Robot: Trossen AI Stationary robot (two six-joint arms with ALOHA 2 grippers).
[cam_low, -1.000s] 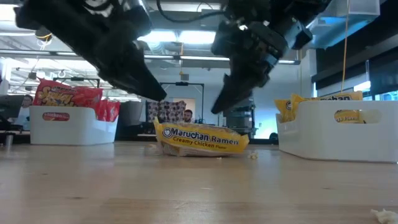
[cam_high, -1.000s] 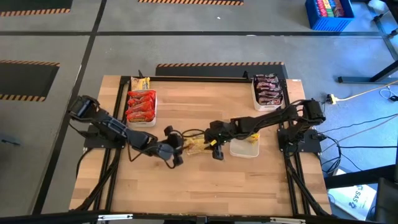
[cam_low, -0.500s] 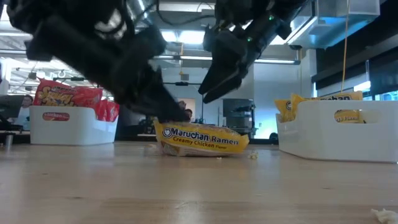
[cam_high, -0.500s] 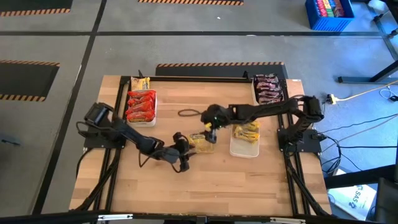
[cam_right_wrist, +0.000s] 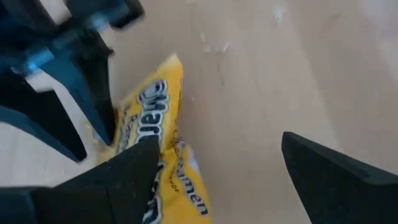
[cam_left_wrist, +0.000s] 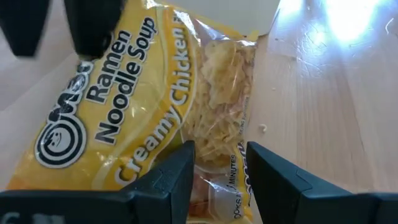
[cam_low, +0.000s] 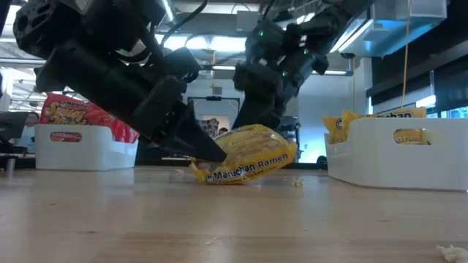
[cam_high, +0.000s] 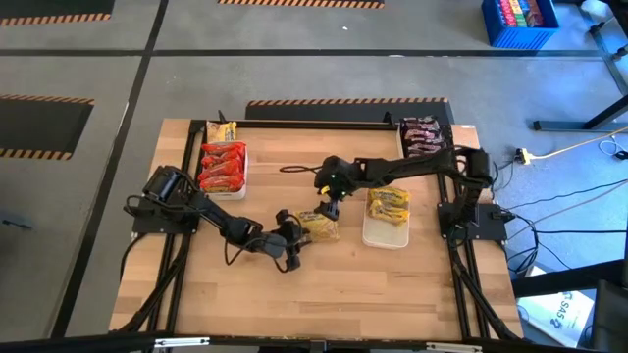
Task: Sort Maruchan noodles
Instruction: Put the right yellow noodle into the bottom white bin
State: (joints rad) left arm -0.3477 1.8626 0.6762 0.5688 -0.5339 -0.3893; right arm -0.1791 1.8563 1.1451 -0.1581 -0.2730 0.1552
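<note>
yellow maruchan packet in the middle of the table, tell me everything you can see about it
The yellow packet is crinkly plastic printed "Ramen Noodle Soup, Creamy Chicken", with a clear patch showing the noodle block. It lies mid-table on the wood, one end tilted up off the surface. The left tool has its fingers either side of one end; whether it is gripped is unclear. The right tool hangs open above it. Crumbs lie beside it, and the white tray holding other yellow packets sits apart.

overhead, level tabletop, and two close wrist views, all sharing one yellow packet [cam_high: 319, 226]
</note>
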